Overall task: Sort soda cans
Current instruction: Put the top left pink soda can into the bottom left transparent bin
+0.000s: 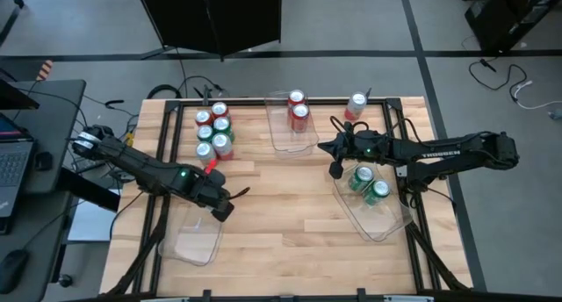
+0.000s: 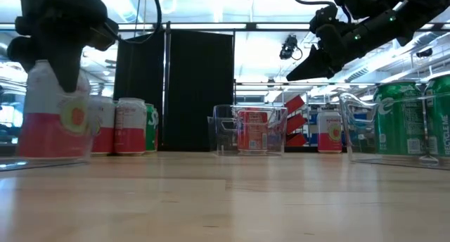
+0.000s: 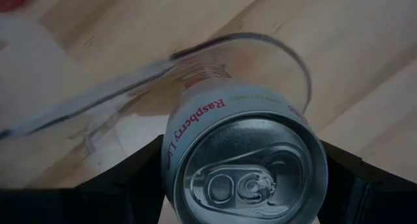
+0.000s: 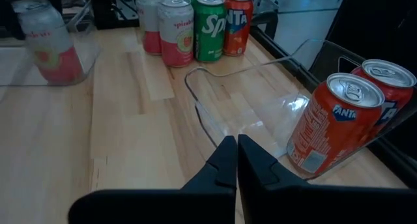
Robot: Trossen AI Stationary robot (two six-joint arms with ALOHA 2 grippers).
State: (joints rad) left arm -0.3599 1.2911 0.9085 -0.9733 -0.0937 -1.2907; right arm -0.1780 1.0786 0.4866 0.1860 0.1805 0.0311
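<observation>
My left gripper (image 1: 219,203) is shut on a white-and-pink soda can (image 2: 53,119) over the far right corner of the near-left clear bin (image 1: 189,245). The can's lower part stands inside the bin's walls. Whether its base touches the bin floor, I cannot tell. My right gripper (image 4: 236,152) is shut and empty. It hovers above the table (image 2: 309,66) by the far left corner of the right bin (image 1: 386,223), which holds two green cans (image 1: 369,183). Several red, green and white cans (image 1: 213,131) stand in a cluster at the far left. My left gripper pinches the white-and-pink can between its two fingers (image 3: 130,175), on the upper side wall (image 3: 171,149) just under the silver top (image 3: 251,178). The fingers come from above, pointing down. The can hangs upright below them, its lower part inside the near-left bin.
The far middle bin (image 1: 285,142) holds two red cans (image 1: 299,109). One white-and-red can (image 1: 356,106) stands alone on the table near the far edge. Bare wood lies between the three bins. A black frame rail (image 1: 399,144) runs along the table's right side.
</observation>
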